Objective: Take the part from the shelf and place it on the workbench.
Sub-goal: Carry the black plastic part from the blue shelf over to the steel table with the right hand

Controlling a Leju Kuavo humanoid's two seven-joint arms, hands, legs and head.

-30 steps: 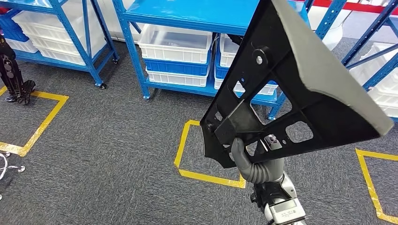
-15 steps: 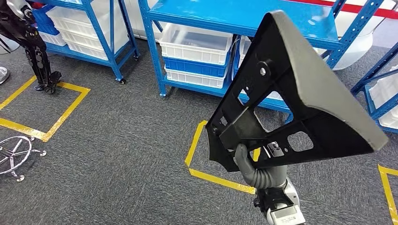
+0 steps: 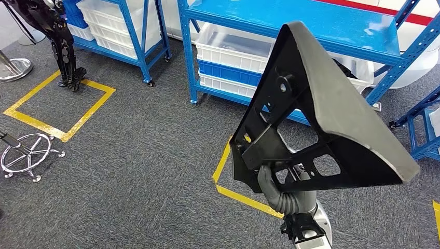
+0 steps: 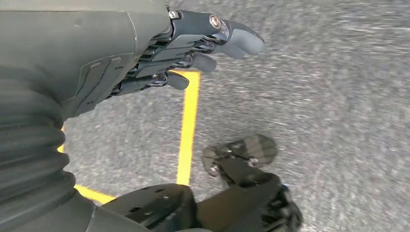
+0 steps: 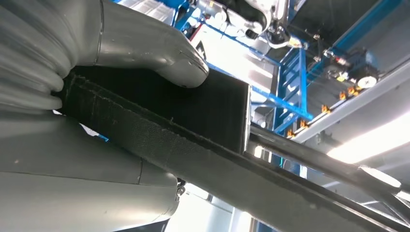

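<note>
Shelving and floor tape slid rightward as the robot turned; right hand [image 3: 277,189] grips the black part [image 3: 316,114] raised above it, left hand [image 4: 193,43] hangs loosely spread, workbench unseen

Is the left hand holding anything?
No, the left hand hangs over the grey carpet with nothing in its fingers.

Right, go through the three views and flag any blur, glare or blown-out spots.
Head view: sharp and evenly lit, the black part crisp in the right hand. Left wrist view: carpet streaked with motion blur behind the left hand. Right wrist view: ceiling light strips blown out white, part very close and dark.
</note>
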